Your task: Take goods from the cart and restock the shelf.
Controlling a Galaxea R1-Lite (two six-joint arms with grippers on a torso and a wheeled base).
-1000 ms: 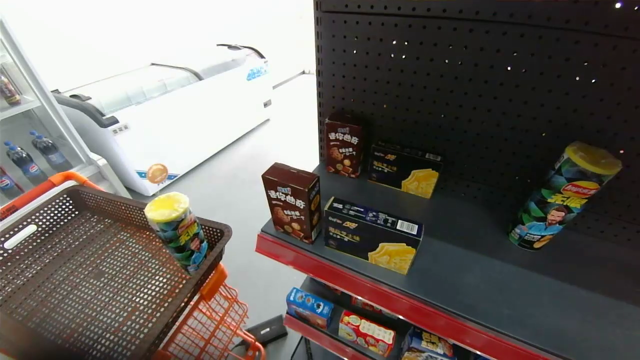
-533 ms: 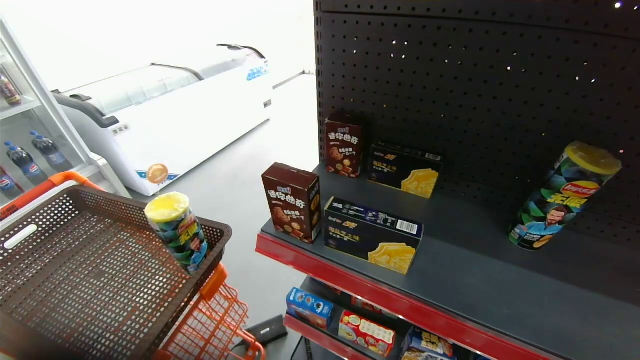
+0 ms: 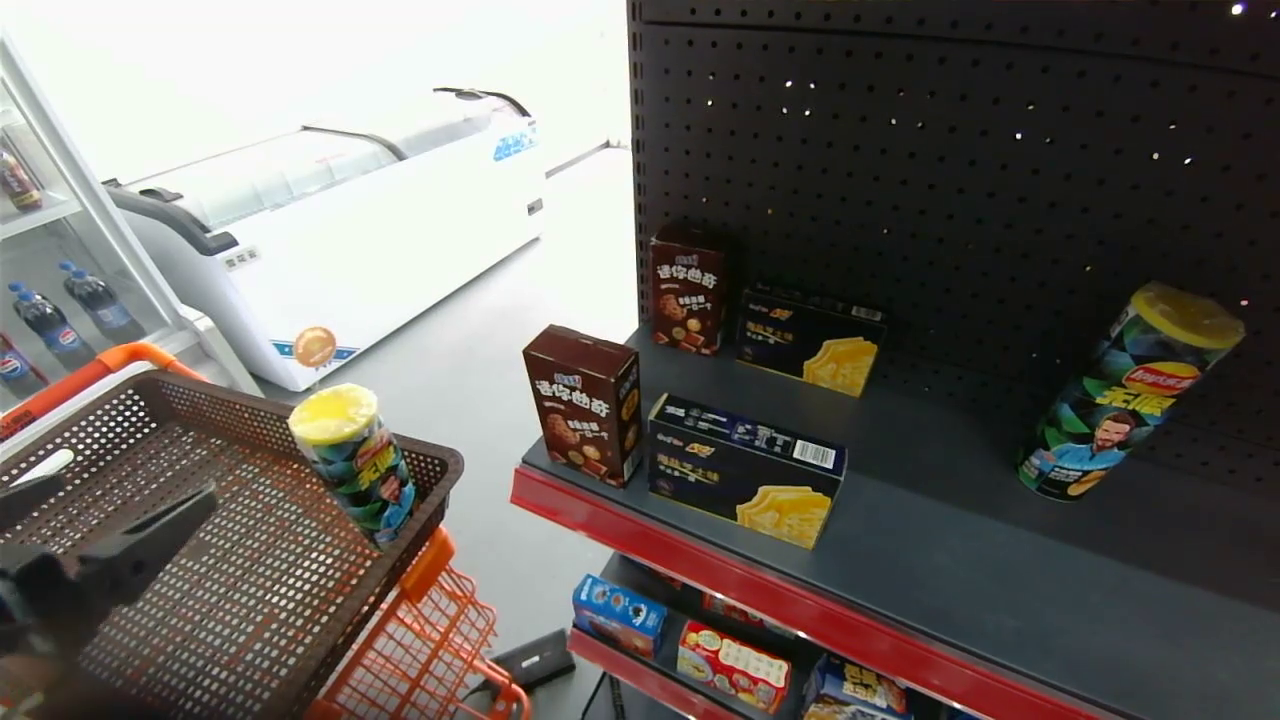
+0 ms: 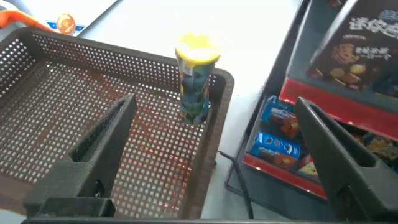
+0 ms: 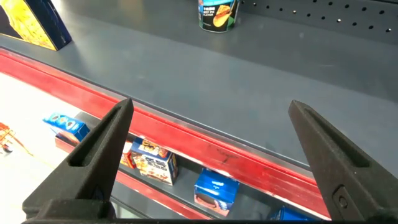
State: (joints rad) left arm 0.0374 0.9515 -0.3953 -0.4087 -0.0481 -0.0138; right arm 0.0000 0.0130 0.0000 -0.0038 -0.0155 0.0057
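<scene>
The chip can (image 3: pixel 352 462) with the yellow lid stands upright inside the brown basket (image 3: pixel 250 600), tight against the basket's wall on the shelf side. My left claw (image 3: pixel 135 482) hangs over the basket's near part, well apart from the can. It is spread wide with nothing between its fingers. From my left wrist the can (image 4: pixel 196 84) shows beyond the two fingers, against the basket's (image 4: pixel 62 93) far wall.

The basket sits on top of the orange cart (image 3: pixel 410 650). Across a strip of grey floor from the basket is the shelf (image 3: pixel 950 560) with its red front edge. On the shelf end nearest the basket stand two brown cookie boxes (image 3: pixel 585 405) and two dark blue boxes (image 3: pixel 745 470). A second chip can (image 3: pixel 1125 395) is at the end farthest from the basket, close to the pegboard (image 3: pixel 900 150).

My right claw (image 5: pixel 211 107) hovers in front of the shelf, gaping wide and empty. Beyond the basket is a white freezer chest (image 3: pixel 350 230).
</scene>
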